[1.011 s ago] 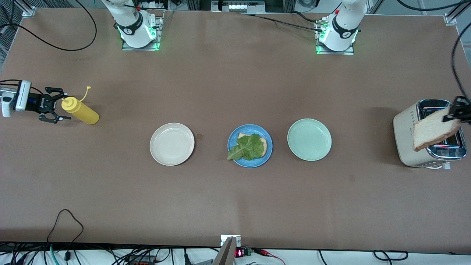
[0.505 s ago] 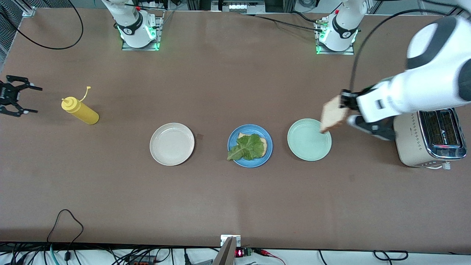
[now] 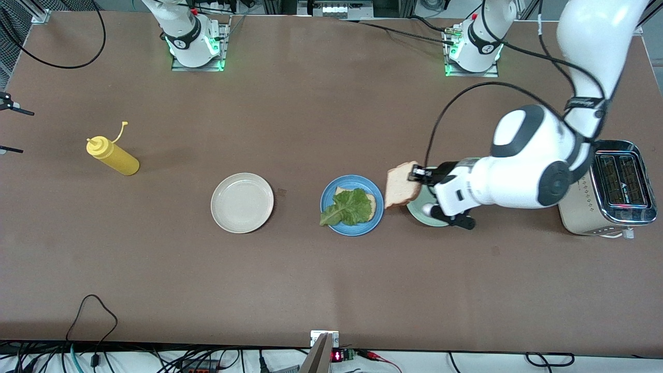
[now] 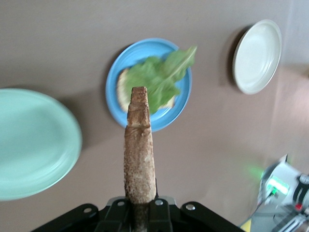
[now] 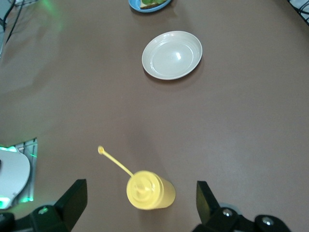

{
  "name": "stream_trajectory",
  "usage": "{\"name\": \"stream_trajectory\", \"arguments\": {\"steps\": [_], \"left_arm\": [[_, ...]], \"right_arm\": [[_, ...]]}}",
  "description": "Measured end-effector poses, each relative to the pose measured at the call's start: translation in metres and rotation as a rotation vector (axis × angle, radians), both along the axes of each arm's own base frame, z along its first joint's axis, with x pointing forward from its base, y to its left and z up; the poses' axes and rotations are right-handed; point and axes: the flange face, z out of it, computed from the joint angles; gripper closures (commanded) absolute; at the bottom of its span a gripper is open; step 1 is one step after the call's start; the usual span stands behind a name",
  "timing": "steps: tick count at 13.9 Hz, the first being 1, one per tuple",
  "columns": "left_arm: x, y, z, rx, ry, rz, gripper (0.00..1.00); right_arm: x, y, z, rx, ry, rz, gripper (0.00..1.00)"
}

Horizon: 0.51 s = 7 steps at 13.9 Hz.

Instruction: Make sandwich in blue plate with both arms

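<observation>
The blue plate (image 3: 362, 181) holds a bread slice (image 3: 370, 199) with a ruffled lettuce leaf (image 3: 349, 208) lying on it. My left gripper (image 3: 417, 176) is shut on a second bread slice (image 3: 403, 184), held on edge in the air over the gap between the blue plate and the pale green plate (image 3: 417, 210). In the left wrist view that slice (image 4: 140, 154) rises from the left gripper (image 4: 140, 208), with the blue plate (image 4: 116, 104) and lettuce (image 4: 161, 79) below. My right gripper (image 3: 26, 131) stands open at the table's edge at the right arm's end, apart from the bottle.
A yellow squeeze bottle (image 3: 113, 157) lies near the right gripper and shows between its fingers (image 5: 72, 203) in the right wrist view. A beige plate (image 3: 242, 202) sits beside the blue plate. A toaster (image 3: 606, 189) stands at the left arm's end.
The left arm carried the bread slice from the toaster, across the green plate, up to the blue plate's rim. The right gripper drew back from the yellow bottle toward the table's edge.
</observation>
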Motion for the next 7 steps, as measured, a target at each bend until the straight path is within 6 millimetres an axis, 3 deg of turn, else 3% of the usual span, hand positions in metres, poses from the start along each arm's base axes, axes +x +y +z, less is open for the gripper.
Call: {"name": "stream_trajectory", "arguments": {"steps": [3,5,7], "left_arm": [[-0.005,-0.057,-0.019,-0.035,-0.041,0.071,0.99],[-0.004,-0.075,-0.035,-0.063,-0.062,0.106,0.99],[-0.002,-0.081,-0.051,-0.079,-0.065,0.134,0.99]], "right_arm": [[0.015,0.093,0.067,-0.204,0.076,-0.179,0.0],[0.016,0.147,0.099,-0.279,0.108,-0.343,0.0],[0.014,0.178,0.113,-0.318,0.16,-0.507,0.0]]}}
